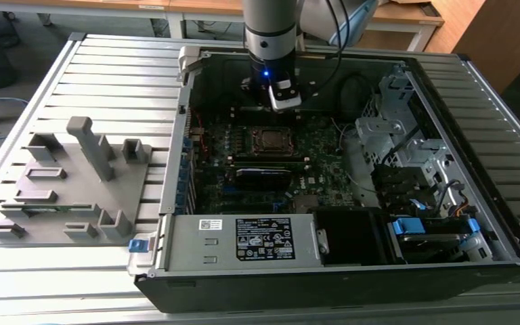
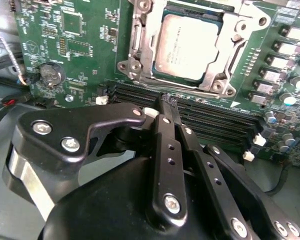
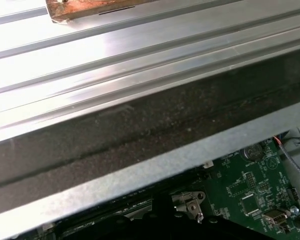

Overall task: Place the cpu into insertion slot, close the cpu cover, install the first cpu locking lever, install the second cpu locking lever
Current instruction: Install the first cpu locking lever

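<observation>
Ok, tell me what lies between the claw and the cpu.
In the second wrist view, long black memory slots run between the claw and the cpu.

**A robotics lab bench**

I'm looking at a lab: an opened computer case (image 1: 351, 169) on a slatted aluminium table (image 1: 106, 74), a grey fixture tray (image 1: 66, 183) at nine o'clock, wooden desks (image 1: 242, 8) at twelve.
</observation>
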Robot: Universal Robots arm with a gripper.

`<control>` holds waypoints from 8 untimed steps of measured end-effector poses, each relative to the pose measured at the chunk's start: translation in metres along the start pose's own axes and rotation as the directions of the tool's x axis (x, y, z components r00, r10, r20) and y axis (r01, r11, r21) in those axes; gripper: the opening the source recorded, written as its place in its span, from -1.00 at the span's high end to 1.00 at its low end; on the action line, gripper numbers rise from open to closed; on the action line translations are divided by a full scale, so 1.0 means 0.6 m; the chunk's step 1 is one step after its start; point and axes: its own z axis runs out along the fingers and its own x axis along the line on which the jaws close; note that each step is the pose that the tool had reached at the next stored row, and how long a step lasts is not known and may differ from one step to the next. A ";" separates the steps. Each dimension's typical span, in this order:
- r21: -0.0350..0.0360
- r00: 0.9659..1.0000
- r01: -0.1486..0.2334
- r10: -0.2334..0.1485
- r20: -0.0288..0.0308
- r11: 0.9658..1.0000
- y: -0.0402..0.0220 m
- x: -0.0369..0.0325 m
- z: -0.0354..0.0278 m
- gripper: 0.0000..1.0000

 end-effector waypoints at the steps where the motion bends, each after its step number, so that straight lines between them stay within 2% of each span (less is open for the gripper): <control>1: 0.003 1.000 -0.001 0.001 -0.007 1.000 0.000 0.000 0.000 0.79; 3: 0.010 1.000 -0.003 0.003 -0.026 1.000 0.000 0.000 0.001 0.79; 5: 0.021 0.999 -0.005 0.006 -0.049 1.000 0.000 0.000 0.002 0.79; 6: 0.024 0.998 -0.006 0.007 -0.055 1.000 0.000 0.000 0.002 0.79; 8: 0.025 0.998 -0.006 0.008 -0.057 1.000 0.000 0.000 0.002 0.79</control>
